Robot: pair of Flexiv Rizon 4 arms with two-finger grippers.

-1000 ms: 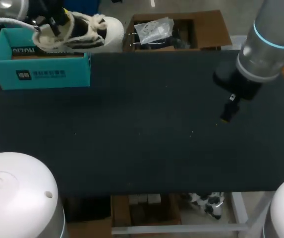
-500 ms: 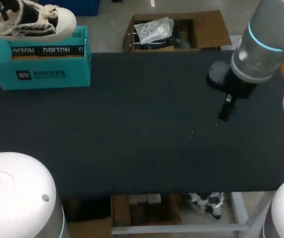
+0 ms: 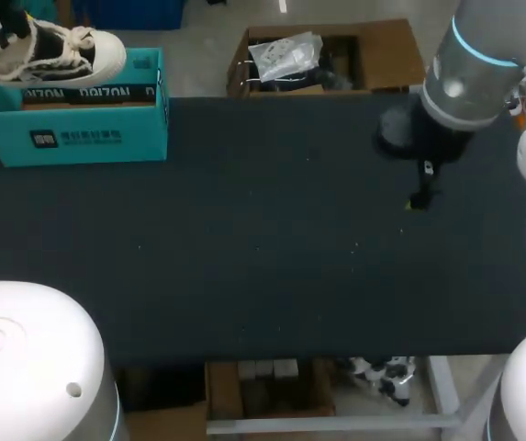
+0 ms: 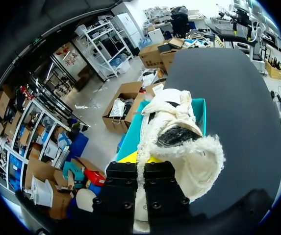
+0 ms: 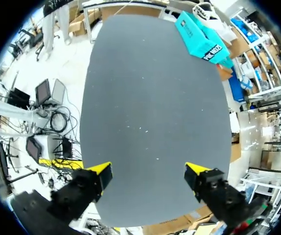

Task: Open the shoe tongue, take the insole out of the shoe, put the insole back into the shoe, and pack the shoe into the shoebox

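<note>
Shoe (image 3: 56, 57), one only, hangs over one teal box (image 3: 79, 129), gripped by left jaws; right jaws stand wide open above bench (image 3: 244, 257).

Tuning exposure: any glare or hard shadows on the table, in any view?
Head view: no glare on the table, no hard shadow visible under the right gripper. Right wrist view: table evenly lit, only pale specks. Left wrist view: shoe is brightest, its fleece texture shows.
</note>
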